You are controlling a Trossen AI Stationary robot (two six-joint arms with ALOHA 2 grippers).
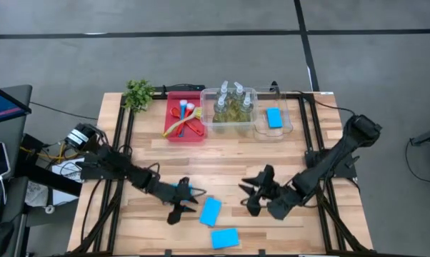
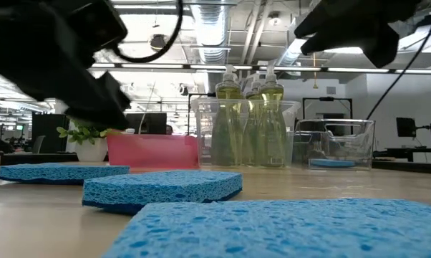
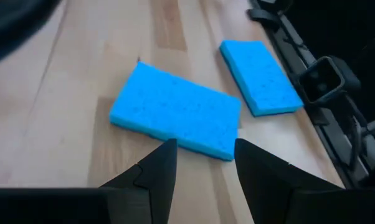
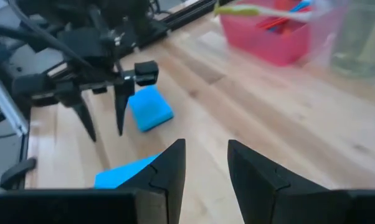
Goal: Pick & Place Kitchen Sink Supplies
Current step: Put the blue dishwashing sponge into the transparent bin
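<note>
Three blue sponges lie flat on the wooden table: one [image 1: 210,210] just ahead of my left gripper [image 1: 183,208], one [image 1: 225,238] near the front edge, and one [image 1: 181,187] partly under the left arm. In the left wrist view my open left gripper [image 3: 203,165] hovers short of the nearest sponge [image 3: 175,112], touching nothing. My right gripper [image 1: 249,198] stands open over bare table right of the sponges, its fingers [image 4: 206,165] apart with nothing between them. A fourth sponge [image 1: 273,118] lies in a clear bin. Several bottles [image 1: 233,103] stand in another bin. Brushes [image 1: 183,118] lie in the red tray.
The red tray [image 1: 173,132], the two clear bins [image 1: 213,128] and a small green plant [image 1: 138,93] line the far side. Black frame rails [image 1: 311,143] run along the left and right sides. A blue sponge lies between the two grippers [image 1: 226,168].
</note>
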